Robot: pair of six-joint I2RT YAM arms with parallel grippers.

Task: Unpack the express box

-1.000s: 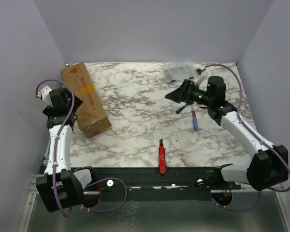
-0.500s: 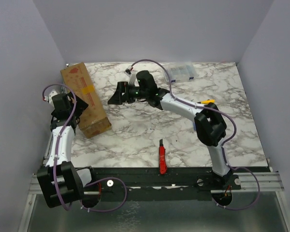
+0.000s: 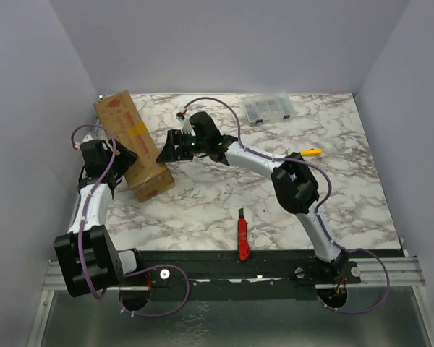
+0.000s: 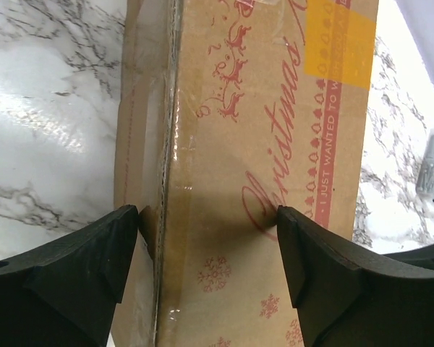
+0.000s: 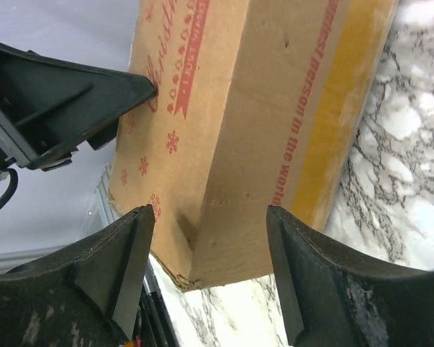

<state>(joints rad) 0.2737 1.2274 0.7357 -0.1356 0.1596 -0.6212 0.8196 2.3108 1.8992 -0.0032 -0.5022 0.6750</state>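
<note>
- The box (image 3: 130,144) is lying at the left rear of the table (image 3: 224,195), its long axis running from the far left corner toward the middle. It is being judged unopened, since the yellow tape (image 4: 340,32) is showing no break where it can be seen.
- The left gripper (image 4: 206,212) is being closed but is still spread wide, with its fingertips set against the printed face of the box. Nothing is being clenched.
- The right gripper (image 5: 210,210) is likewise being closed, its 2 fingers framing the box's near end corner from the other side. Whether they are touching the cardboard cannot be told.
- The step in hand is being judged as steadying and squaring the box between the 2 arms before the seam is cut.
- For this to be done well, the box should be pressed evenly from both sides so that it is not being spun or tipped.
- The taped seam should be left facing up and uncovered by fingers.
- 1 arm should be holding the box while the other is being sent for the red cutter (image 3: 241,235) near the front edge.
- Thin cardboard is being expected to dent under narrow fingertips, so light pressure is being advised.
- Writing being read, all in red:
  - "Christmas" in script
  - "I JUST WANTED TO W…" on a band
  - "person in the worl…" beside the tape
- Reindeer and snowflakes are printed in red too.
</note>
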